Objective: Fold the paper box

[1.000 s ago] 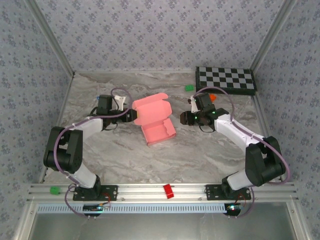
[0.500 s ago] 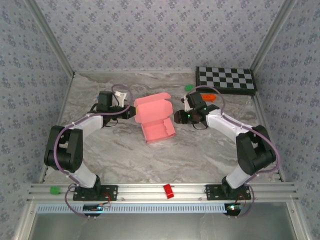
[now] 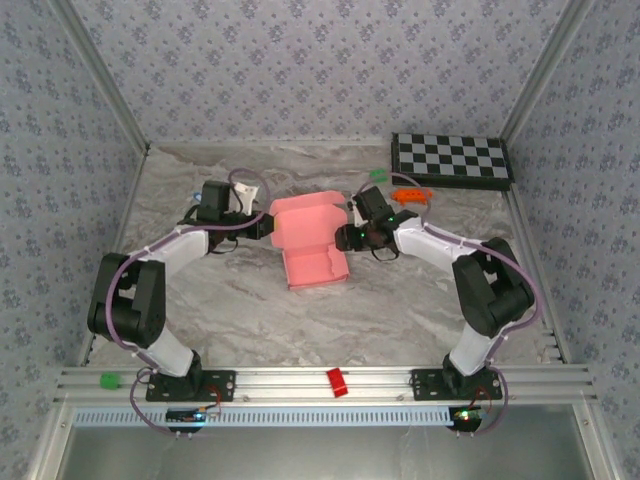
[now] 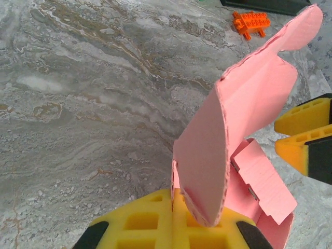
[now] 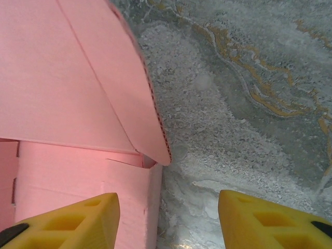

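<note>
Clenching the paper box (image 3: pixel 308 240) at 9 o'clock, left end effector (image 3: pixel 264 228) is risking a tear if the released right end effector (image 5: pixel 166 205) shoves sideways.

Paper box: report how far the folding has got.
Done: the paper box has its tray walls up. In hand: the left gripper is shut on the lid edge; the right gripper is open at the tray's side wall. Left: the lid stands raised, not yet closed and tucked.
</note>
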You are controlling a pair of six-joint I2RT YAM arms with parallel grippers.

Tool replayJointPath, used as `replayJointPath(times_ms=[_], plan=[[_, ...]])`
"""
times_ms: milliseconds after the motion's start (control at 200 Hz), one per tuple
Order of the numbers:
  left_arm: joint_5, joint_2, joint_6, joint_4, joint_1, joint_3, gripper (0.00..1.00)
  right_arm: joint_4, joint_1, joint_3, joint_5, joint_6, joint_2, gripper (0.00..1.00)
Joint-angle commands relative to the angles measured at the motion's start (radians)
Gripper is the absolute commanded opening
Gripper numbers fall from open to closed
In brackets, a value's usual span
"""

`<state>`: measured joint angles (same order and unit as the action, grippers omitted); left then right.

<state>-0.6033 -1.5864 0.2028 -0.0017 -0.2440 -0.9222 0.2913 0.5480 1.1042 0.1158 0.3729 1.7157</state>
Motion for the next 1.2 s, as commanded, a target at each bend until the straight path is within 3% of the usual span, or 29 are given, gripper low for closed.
replayJointPath(times_ms=[0, 800, 1194], plan=[[0.030, 0.049, 0.007, -0.017, -0.008, -0.033, 0.00, -0.005, 0.013, 0.028, -0.019, -0.014, 0.018, 0.55], [0.041, 0.076, 0.037, -0.016, -0.014, -0.017, 0.00, -0.083, 0.057, 0.055, -0.055, -0.014, 0.118, 0.50], [0.046, 0.075, 0.029, -0.024, -0.015, -0.017, 0.00, -0.041, 0.092, 0.080, -0.166, -0.035, 0.162, 0.44]])
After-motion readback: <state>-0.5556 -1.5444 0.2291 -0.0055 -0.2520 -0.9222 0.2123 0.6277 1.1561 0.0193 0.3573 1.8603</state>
